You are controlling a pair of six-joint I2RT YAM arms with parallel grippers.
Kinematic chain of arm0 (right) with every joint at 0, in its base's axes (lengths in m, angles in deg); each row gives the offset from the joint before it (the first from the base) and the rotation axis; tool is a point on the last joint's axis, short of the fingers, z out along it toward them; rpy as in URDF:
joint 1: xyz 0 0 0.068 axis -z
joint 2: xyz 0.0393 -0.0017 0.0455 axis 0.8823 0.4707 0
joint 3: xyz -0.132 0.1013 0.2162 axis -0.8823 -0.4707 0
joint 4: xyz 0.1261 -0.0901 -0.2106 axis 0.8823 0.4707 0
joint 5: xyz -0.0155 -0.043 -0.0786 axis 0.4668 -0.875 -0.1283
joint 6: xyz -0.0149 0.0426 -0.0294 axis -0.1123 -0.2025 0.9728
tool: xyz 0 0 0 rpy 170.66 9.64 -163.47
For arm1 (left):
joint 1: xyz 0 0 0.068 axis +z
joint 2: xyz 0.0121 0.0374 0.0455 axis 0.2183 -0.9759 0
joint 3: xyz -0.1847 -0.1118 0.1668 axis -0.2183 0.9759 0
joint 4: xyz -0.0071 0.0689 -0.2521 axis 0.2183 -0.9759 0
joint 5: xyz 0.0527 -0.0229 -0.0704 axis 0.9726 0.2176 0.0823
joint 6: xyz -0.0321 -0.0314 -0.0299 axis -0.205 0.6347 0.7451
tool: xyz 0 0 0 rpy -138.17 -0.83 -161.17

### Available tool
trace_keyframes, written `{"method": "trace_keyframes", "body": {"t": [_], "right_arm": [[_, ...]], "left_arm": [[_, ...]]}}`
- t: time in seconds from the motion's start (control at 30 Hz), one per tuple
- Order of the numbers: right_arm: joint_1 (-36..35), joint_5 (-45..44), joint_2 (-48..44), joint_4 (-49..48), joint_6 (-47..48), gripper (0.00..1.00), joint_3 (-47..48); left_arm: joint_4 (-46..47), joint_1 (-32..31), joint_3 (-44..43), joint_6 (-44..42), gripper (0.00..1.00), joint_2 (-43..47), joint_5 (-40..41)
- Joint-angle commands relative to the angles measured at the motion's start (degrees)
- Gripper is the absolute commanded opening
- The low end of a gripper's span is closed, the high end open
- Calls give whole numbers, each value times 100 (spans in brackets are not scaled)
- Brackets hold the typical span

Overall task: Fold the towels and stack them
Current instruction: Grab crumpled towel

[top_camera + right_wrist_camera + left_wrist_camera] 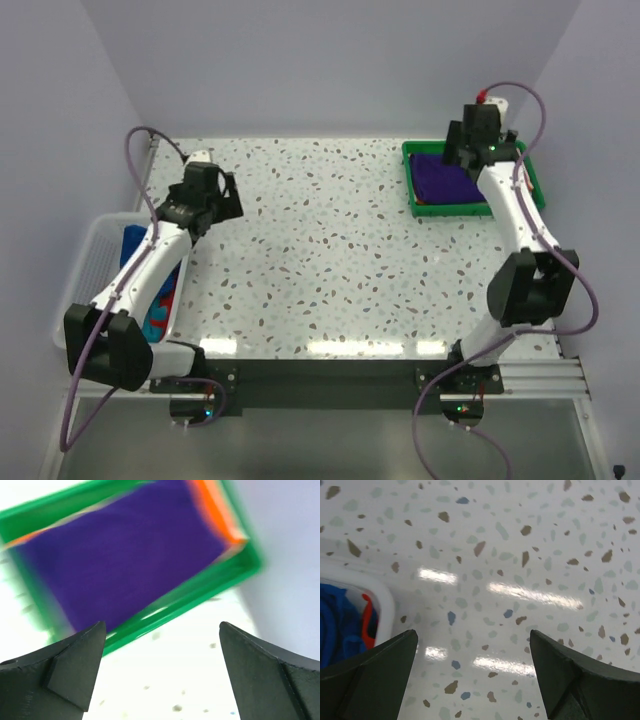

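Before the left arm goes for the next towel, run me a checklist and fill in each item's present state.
1. Right gripper open, nothing between its fingers: ok.
2. Dark purple folded towel lying flat in the green plastic tray, on an orange towel: ok.
3. Right gripper high enough above the tray: ok, it is well above it.
4. Left gripper open and empty, over the speckled table: ok.
5. Towels to pick in the white mesh basket: ok, a bright blue towel and a red cloth show.
6. Number of towels in the basket: cannot tell; the left arm hides most of it.
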Motion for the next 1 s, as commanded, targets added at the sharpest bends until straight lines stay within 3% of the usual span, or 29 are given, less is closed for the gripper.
{"method": "trace_keyframes", "body": {"t": [0.0,0.23,0.37,0.53,0.63,0.67,0.73,0.77,0.83,0.87,0.97], "right_arm": [[-959,1265,-781,49,-597,99,-931],[-2330,2417,-1678,-408,-843,99,-2164],[-3120,2558,-1880,-452,-817,99,-2525],[-3430,2690,-2047,-549,-869,98,-3043],[-3465,2690,-2153,-654,-913,99,-3289],[-3465,2725,-2162,-681,-913,99,-3351],[-3465,2725,-2153,-681,-913,99,-3378],[-3465,2734,-2153,-689,-896,98,-3386],[-3465,2752,-2162,-698,-887,99,-3422],[-3474,2743,-2171,-698,-869,99,-3430],[-3465,2760,-2215,-646,-834,99,-3413]], "left_arm": [[-727,819,-297,238,100,11,571],[-632,2569,265,545,100,425,1151],[-422,3526,607,712,100,328,792],[-26,3871,1012,809,93,-58,203],[80,3880,1171,818,73,-68,35],[106,3880,1232,809,60,-24,26],[150,3880,1294,818,48,64,18],[142,3880,1320,818,34,65,0],[124,3880,1355,844,16,65,-35],[98,3880,1321,844,0,73,8],[-86,3862,1041,791,0,284,140]]}}
